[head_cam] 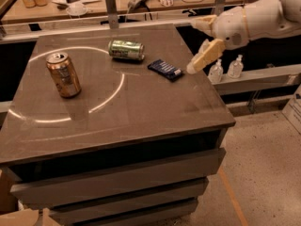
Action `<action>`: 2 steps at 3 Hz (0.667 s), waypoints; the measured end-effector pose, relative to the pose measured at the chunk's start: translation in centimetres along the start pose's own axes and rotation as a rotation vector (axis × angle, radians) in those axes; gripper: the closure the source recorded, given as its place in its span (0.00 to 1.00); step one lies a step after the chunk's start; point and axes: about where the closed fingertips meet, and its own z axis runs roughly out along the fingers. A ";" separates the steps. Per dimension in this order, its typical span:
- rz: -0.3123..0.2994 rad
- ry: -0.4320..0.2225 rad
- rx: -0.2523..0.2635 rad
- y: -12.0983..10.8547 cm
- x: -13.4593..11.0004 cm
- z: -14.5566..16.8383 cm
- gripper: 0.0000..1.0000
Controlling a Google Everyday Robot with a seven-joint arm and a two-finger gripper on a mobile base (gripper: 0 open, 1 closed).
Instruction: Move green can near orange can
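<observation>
Green can (126, 50) lies on its side near the far edge of the table (141, 112), well apart from the upright orange can (63, 74). Probably light, slick, rolls easily; pinch across its middle. Gripper (193, 46) hangs spread, empty, over the right edge

The arm (254, 20) is running out past the picture's right edge, so its base is lying out of view. Its gripper (193, 45) is hanging with fingers spread just off the right edge of the table (141, 112), near the far right corner. The print on the green can (126, 50), near the far edge, is showing too small to read. The lettering on the wrapper (165, 69) is blurring. The picture's lower edge is cutting off the lowest of the drawers (117, 173).
</observation>
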 end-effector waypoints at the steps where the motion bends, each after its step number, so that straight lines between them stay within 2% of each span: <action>1: 0.021 -0.078 -0.015 -2.2 -1.2 4.2 0.00; 2: 0.074 -0.117 -0.004 -3.9 -1.1 8.3 0.00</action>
